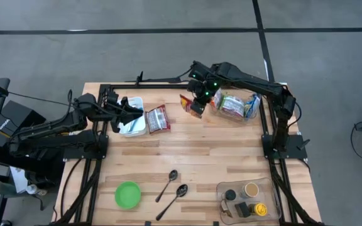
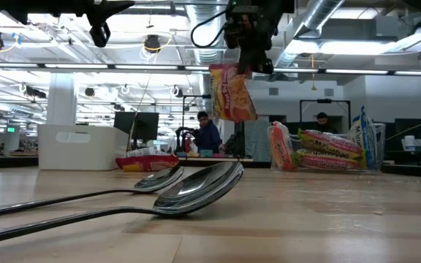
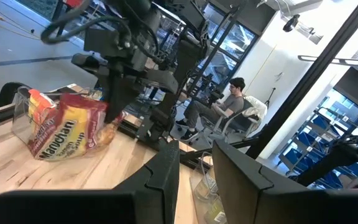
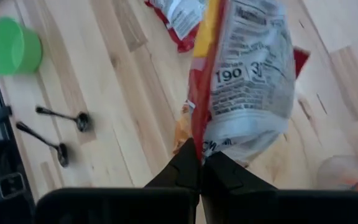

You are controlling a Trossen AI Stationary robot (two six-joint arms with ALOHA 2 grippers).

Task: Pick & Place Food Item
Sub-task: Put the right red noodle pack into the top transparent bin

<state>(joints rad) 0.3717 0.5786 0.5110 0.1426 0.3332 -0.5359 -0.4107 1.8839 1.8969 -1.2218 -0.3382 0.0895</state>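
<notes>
Two spoons [image 2: 159, 191] lie closest to you in the low view, on the wooden table [image 1: 231, 157]. Your right gripper [image 1: 198, 103] has its jaws clamped on a ramen packet [image 2: 231, 91], hanging clear above the tabletop. Your left gripper [image 1: 132, 115], jaws apart, sits over the white container [image 1: 132, 126]. Another packet [image 1: 158, 118] lies just beside it.
</notes>
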